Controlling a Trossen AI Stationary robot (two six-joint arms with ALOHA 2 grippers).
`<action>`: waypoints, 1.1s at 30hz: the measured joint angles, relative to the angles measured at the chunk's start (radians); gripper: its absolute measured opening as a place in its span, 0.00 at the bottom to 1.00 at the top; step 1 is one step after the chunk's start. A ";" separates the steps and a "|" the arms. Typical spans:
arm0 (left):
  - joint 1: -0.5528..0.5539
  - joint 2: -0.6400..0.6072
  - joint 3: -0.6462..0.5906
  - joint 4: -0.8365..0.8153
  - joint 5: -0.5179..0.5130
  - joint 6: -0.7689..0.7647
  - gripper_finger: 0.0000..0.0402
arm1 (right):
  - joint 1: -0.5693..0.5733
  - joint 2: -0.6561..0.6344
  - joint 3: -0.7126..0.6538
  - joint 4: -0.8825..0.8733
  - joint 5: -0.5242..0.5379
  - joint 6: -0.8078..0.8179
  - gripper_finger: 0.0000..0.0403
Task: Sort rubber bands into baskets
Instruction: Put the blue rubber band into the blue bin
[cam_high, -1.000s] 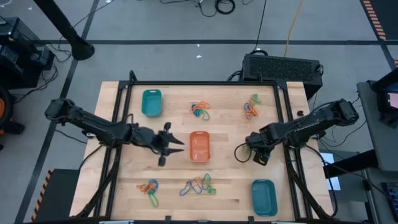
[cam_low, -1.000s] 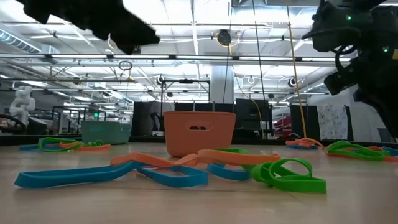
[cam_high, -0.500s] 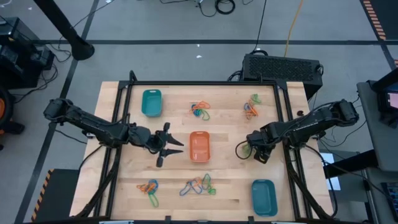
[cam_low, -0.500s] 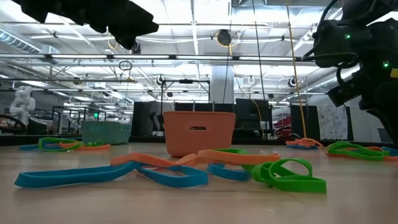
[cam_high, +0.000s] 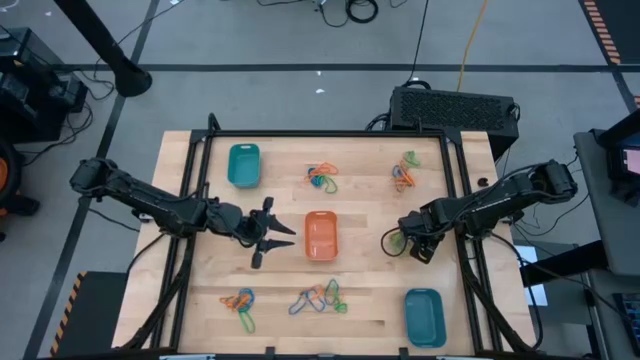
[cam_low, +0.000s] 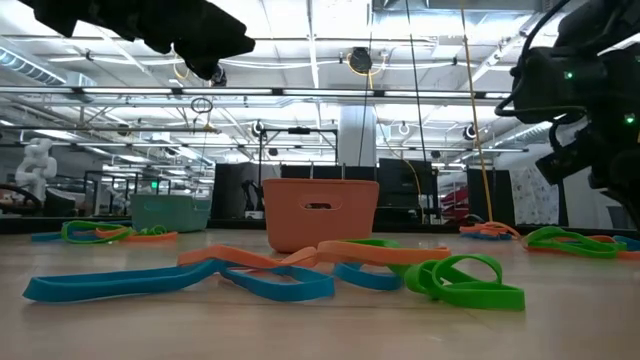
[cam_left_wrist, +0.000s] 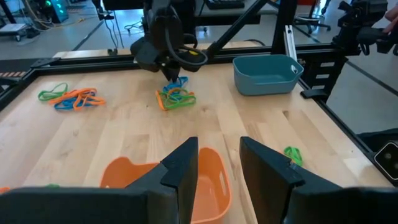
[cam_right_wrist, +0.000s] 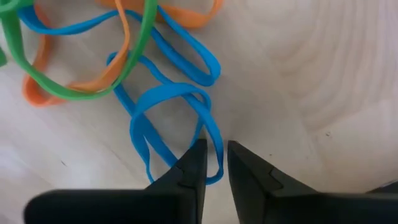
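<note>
Item: right gripper (cam_right_wrist: 216, 163), jaws nearly closed astride a blue rubber band (cam_right_wrist: 177, 118) in a tangled pile on the table (cam_high: 370, 290); grip seemingly incomplete, so pinch one strand only, lifting clear; left gripper (cam_left_wrist: 219, 163) open, waiting beside the orange basket (cam_high: 320, 236).

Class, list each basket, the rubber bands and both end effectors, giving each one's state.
orange basket: looks empty.
far-left teal basket: empty.
near-right teal basket: empty.
rubber bands: loose mixed piles, none in a basket.
left end effector: open, empty, beside the orange basket.
right end effector: low over a pile, at a blue band.
</note>
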 joint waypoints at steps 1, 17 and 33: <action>0.000 0.000 0.000 0.000 0.000 0.000 0.32 | 0.000 0.000 0.002 -0.001 0.000 -0.006 0.10; 0.000 0.000 0.000 0.001 0.000 0.000 0.32 | 0.000 0.001 0.285 -0.363 0.094 0.043 0.00; 0.000 0.000 0.000 0.001 -0.002 0.000 0.32 | 0.037 0.062 0.478 -0.477 -0.127 0.063 0.00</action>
